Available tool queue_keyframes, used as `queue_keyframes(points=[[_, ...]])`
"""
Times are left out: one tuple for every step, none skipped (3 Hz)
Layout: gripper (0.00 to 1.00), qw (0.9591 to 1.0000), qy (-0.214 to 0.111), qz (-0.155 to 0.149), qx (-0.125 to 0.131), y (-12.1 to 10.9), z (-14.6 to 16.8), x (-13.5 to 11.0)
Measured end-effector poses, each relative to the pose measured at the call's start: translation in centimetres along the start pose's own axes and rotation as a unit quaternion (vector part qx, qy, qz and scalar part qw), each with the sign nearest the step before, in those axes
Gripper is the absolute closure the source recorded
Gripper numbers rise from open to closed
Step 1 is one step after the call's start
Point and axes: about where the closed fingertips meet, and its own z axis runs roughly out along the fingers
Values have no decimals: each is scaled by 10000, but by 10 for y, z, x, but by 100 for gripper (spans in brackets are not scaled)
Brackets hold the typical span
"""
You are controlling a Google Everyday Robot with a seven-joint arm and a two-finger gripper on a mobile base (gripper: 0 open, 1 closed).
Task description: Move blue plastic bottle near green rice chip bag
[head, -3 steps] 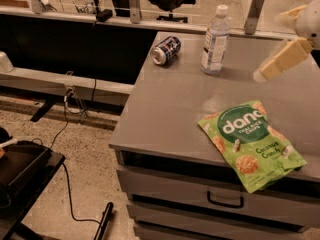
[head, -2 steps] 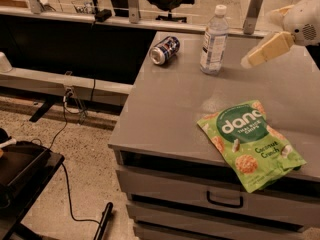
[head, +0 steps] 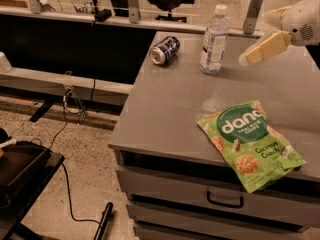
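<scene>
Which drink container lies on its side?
The soda can, back left; the blue plastic bottle stands upright, with the gripper just to its right.

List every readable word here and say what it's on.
"dang": on the green rice chip bag, in its dark circle.
"Coconut Crunch": same bag, lower down.
Blue plastic bottle label: too blurred to read.
Soda can print: unreadable.
Gripper, right of the bottle: no text.

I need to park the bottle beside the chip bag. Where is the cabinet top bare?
Bare: the cabinet top left of the green rice chip bag, and the band between it and the blue plastic bottle. Crowded: the back, with soda can, bottle, and the gripper just right of it.
</scene>
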Motion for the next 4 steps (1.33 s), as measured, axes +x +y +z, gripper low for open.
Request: queue_keyframes(points=[[0, 9966, -812, 144, -77, -18, 18, -16], [0, 9871, -1566, 326, -76, -35, 36, -35], [0, 9798, -1951, 416, -110, -41, 49, -50], [0, 9768, -2092, 443, -149, -41, 64, -58]])
